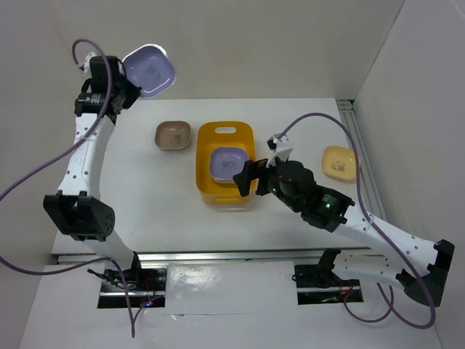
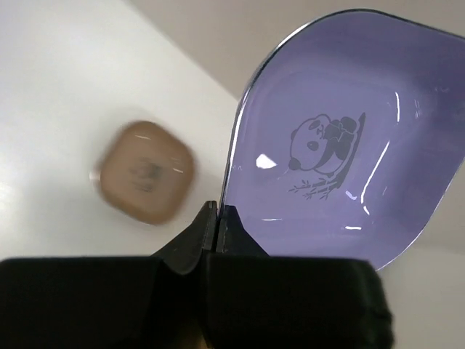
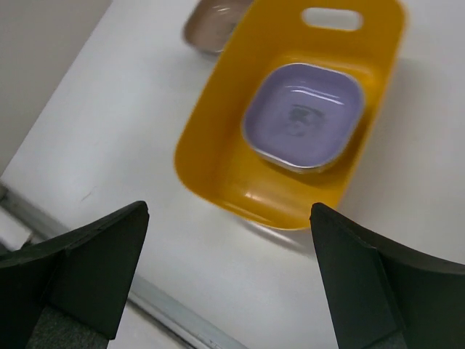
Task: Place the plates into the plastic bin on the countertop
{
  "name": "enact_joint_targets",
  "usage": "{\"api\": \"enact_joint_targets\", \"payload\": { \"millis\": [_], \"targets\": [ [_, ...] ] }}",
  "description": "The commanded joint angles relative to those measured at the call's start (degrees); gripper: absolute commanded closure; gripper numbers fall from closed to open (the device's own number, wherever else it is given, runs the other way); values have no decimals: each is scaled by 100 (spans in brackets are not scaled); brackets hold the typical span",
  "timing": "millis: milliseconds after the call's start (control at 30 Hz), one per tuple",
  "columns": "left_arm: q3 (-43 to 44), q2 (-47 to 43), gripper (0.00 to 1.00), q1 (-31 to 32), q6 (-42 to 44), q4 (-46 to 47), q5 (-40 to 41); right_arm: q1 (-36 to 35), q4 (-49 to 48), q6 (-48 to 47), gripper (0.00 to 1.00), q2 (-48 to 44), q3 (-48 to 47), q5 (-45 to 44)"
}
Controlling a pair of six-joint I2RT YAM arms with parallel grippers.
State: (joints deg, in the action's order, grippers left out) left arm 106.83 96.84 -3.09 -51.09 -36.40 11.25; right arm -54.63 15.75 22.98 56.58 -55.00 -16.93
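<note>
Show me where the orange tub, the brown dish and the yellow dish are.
orange tub [image 1: 203,163], overhead view, on its left wall.
brown dish [image 1: 173,136], overhead view, on its middle.
yellow dish [image 1: 339,161], overhead view, on its middle.

Four plates are recorded in all. Two are lavender: a first lavender plate [image 1: 149,70] and a second lavender plate [image 1: 229,163]. One brown plate [image 1: 173,135] is noted. One yellow plate [image 1: 339,161] is noted. One bin [image 1: 204,182] is counted. Two arms are counted: a left arm [image 1: 91,145] and a right arm [image 1: 378,229].
</note>
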Motion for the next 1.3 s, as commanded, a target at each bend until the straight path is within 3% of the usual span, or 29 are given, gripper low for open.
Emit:
{"api": "enact_joint_targets", "payload": {
  "millis": [0,67,133,167,333,567,700,1000,1067,1100,1200,1267],
  "targets": [
    [461,-174,100,807,354,-269,-201,-39,1094,749,1,-235,-158,-2183],
    [401,-244,100,1212,354,-464,-202,355,1935,1234,1,-139,-344,-2603],
    [-3,-297,100,1817,354,-464,-202,811,2186,1279,1,-77,-467,-2606],
    [-134,-297,100,1995,354,-403,-202,1284,2187,1209,1,-77,-467,-2492],
    [-627,106,100,2848,354,-280,-184,2333,1564,875,1,-165,-134,-1693],
    [-830,512,100,3034,740,-280,-290,4169,685,155,1,459,331,327],
    [-892,581,100,3034,890,-280,-167,5398,376,-119,1,1064,403,865],
    [-944,1118,99,2982,829,-438,-448,6034,34,14,1,1986,141,1024],
    [-997,1118,92,2981,829,-438,-448,6096,-45,13,1,2129,78,1086],
    [-997,1118,76,2981,829,-438,-448,6096,-115,-48,1,2182,77,1147],
    [-1050,969,41,3034,829,-438,-448,6044,-283,-101,1,2243,77,1218],
    [-1102,890,31,3095,829,-438,-395,6043,-231,-154,1,2480,-36,1017]
  ]
}}
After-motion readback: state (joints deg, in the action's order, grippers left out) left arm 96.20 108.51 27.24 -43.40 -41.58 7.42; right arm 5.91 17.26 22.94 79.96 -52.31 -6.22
